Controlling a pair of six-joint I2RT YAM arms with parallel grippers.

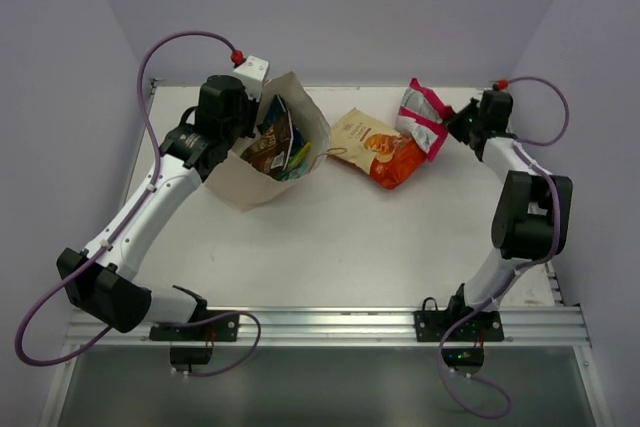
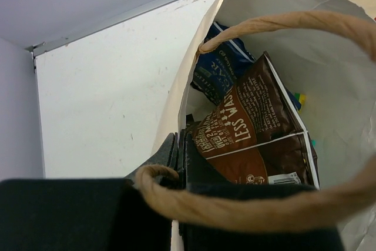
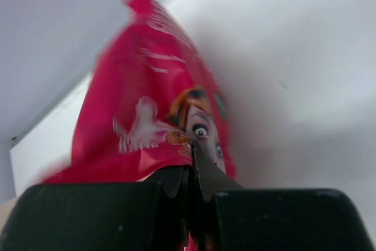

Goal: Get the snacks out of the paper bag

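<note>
At rear: left hand [image 2: 180, 150] pinches tan paper bag [image 1: 246, 183] rim; right hand [image 3: 191, 166] clamps pink-and-white packet [image 3: 147, 98].

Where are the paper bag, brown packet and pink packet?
paper bag [image 1: 243, 180]: top view, outer side wall.
brown packet [image 2: 254, 119]: left wrist view, printed face.
pink packet [image 3: 147, 86]: right wrist view, upper front.

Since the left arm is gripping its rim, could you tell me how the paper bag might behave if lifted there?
The paper bag will probably flex, not stay rigid: its thin wall creases where the left gripper pinches it. It is likely light, holding only thin packets like the brown packet. Lying tilted, mouth open, it may spill them.
</note>
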